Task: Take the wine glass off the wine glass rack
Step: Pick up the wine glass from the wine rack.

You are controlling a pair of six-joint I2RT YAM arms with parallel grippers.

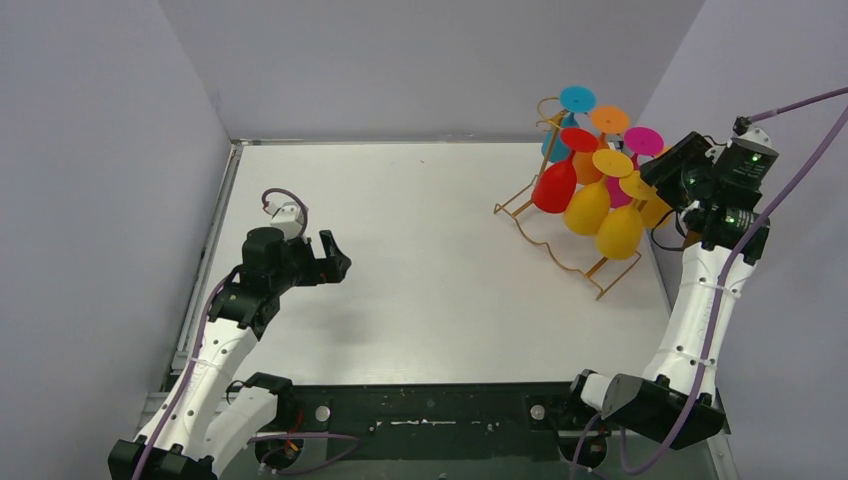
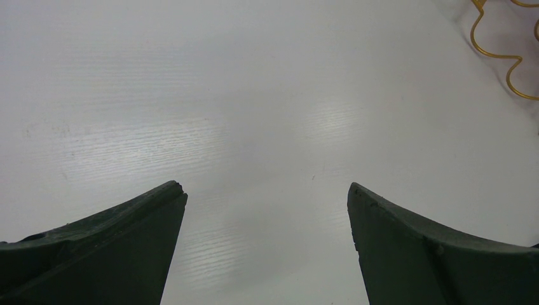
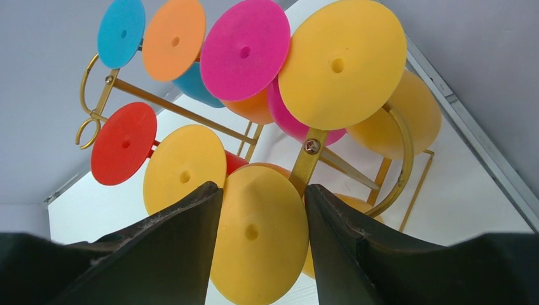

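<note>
The gold wire wine glass rack (image 1: 556, 254) stands at the table's back right, with coloured wine glasses hanging upside down from it. In the right wrist view its gold arm (image 3: 309, 160) runs between the round feet of the glasses. My right gripper (image 3: 264, 187) is at the rack's right side (image 1: 668, 180). Its fingers press both edges of the foot of a yellow wine glass (image 3: 260, 241); that glass's bowl shows below the foot. My left gripper (image 2: 266, 187) hovers open over bare table at the left (image 1: 335, 265), holding nothing.
Red (image 3: 123, 143), blue (image 3: 121, 32), orange (image 3: 173, 38), pink (image 3: 245, 49) and other yellow (image 3: 342, 63) glass feet crowd round the held one. Grey walls close in at the back and right. A wavy rack wire (image 2: 502, 60) shows at the left wrist view's top right.
</note>
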